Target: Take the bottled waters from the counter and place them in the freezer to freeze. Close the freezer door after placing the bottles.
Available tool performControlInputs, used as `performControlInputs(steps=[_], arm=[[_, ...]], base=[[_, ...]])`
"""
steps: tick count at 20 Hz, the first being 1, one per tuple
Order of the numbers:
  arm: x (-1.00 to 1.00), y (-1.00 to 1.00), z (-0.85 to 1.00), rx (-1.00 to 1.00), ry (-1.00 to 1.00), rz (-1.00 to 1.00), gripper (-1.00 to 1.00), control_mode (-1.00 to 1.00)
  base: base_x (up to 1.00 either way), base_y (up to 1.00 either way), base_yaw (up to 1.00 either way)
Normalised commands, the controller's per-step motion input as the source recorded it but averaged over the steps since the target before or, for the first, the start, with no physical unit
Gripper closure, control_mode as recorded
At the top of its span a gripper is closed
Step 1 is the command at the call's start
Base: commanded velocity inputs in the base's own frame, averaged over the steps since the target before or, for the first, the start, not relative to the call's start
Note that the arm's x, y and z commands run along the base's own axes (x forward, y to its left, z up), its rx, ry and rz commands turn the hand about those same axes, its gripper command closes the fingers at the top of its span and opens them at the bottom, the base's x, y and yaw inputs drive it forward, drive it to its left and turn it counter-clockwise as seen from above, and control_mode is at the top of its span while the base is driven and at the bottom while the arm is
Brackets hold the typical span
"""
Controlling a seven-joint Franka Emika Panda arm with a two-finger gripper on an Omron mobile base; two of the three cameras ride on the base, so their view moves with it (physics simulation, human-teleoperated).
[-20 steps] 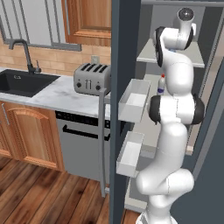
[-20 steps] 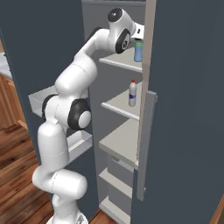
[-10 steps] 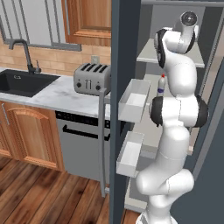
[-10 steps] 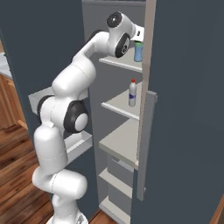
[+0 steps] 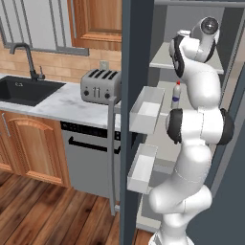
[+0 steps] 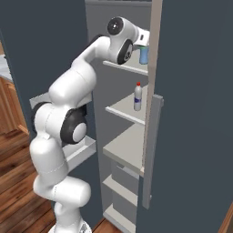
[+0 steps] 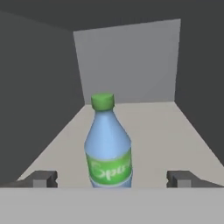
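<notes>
A green-capped bottle (image 7: pixel 108 144) is seen standing upright on a pale grey upper shelf (image 7: pixel 175 131) inside the freezer (image 6: pixel 50 45). The end effector (image 7: pixel 112 179) is spread wide, with one dark finger tip (image 7: pixel 41 178) well off to each side of the bottle and neither touching it; nothing is gripped. The bottle is clear bluish plastic, rounded at the shoulder and narrowing to a small green cap, with a green band printed in pale lettering around its body.

One shelf lower, a red-capped bottle (image 6: pixel 138 97) with a dark blue-purple label stands upright near the front edge. The green-capped bottle is therefore judged to be about to be grasped, with the open gripper lined up on it.

The freezer door (image 5: pixel 136 119) stands wide open, a flat slate-grey slab carrying shallow white bins (image 5: pixel 146 110) on its inner face and a long grey handle (image 5: pixel 113 153) on its outer side. Beside it, a veined marble counter (image 5: pixel 62 103) bears a shiny metal toaster (image 5: pixel 99 86) above a steel dishwasher (image 5: pixel 88 153) and brown wooden cabinets (image 5: pixel 28 148).
</notes>
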Motion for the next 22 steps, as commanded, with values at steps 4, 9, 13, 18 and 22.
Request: performControlInputs(steps=[4, 9, 13, 18, 22], arm=[[-0.58, 0.1, 0.36, 0.0, -0.13, 0.0, -1.0, -1.0], [-0.66, 0.31, 0.04, -0.01, -0.14, 0.0, -1.0, -1.0], [-0.68, 0.41, 0.0, -0.03, -0.11, 0.0, -1.0, -1.0], [-0.83, 0.35, 0.02, -0.04, -0.1, 0.0, -1.0, -1.0], [-0.93, 0.36, 0.16, 0.0, -0.03, 0.0, -1.0, -1.0]], base=[[0.0, 0.0, 0.0], [0.0, 0.0, 0.0], [0.0, 0.0, 0.0], [0.0, 0.0, 0.0], [0.0, 0.0, 0.0]])
